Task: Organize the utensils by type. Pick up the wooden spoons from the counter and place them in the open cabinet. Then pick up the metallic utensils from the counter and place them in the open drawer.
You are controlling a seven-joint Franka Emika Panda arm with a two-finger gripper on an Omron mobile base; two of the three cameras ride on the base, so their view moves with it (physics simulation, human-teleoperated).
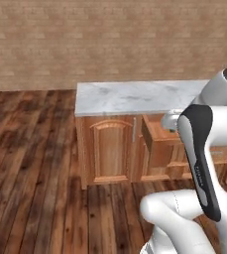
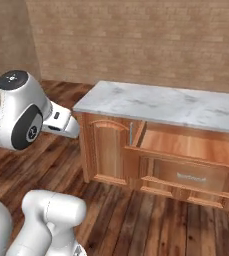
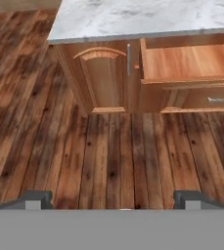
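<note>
The counter (image 1: 135,96) (image 2: 161,102) (image 3: 143,17) is a white marble top over reddish-brown cabinets, and the stretch in view is bare. Just under it the open drawer (image 1: 157,144) (image 2: 191,145) (image 3: 191,61) is pulled out, with nothing on its orange-brown wooden floor. My gripper (image 3: 113,199) hangs open over the plank floor, well short of the cabinets, with nothing between its fingertips (image 3: 37,197). The wooden spoons, the metallic utensils and the open cabinet are out of view.
A shut panelled cabinet door (image 1: 110,149) (image 2: 108,150) (image 3: 103,80) stands left of the drawer. The open drawer's own front has a metal handle (image 2: 191,177). Dark plank floor (image 3: 108,146) lies in front, and a brick wall (image 1: 110,39) stands behind.
</note>
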